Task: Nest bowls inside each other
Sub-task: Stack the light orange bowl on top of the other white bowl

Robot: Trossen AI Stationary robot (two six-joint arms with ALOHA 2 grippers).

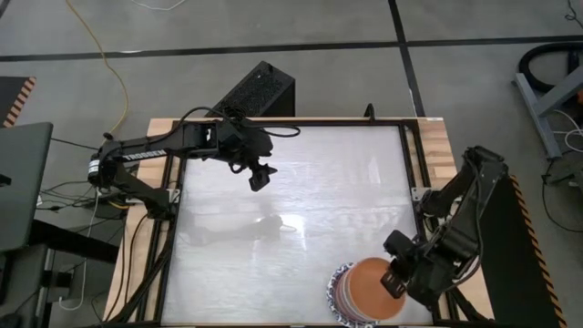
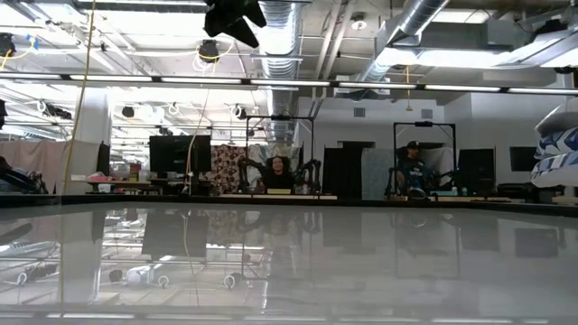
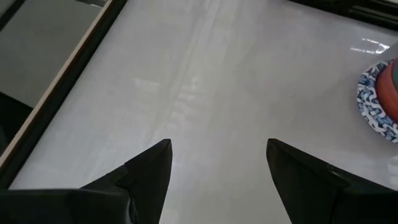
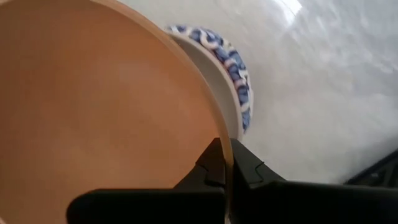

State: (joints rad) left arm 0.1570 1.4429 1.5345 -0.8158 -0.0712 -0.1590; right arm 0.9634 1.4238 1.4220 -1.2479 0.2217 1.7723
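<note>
the right gripper (image 4: 229, 167) is pinched shut on the rim of a plain round orange bowl (image 1: 373, 287), one finger inside, one outside. that bowl is being lowered onto a stack of bowls (image 1: 344, 296) at the near right corner of the glossy white table (image 1: 291, 210); a blue-and-white patterned rim (image 4: 233, 62) shows beneath it. far from the stack, over the table's far left part, the left gripper (image 1: 259, 179) hangs with its fingers spread wide, holding nothing. white letters on the left arm read TROSSEN.

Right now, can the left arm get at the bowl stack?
Probably not easily: the left gripper hovers open over the table's far side, the bowl stack sits at the near right corner, and the right gripper is clamped on the orange bowl.
</note>
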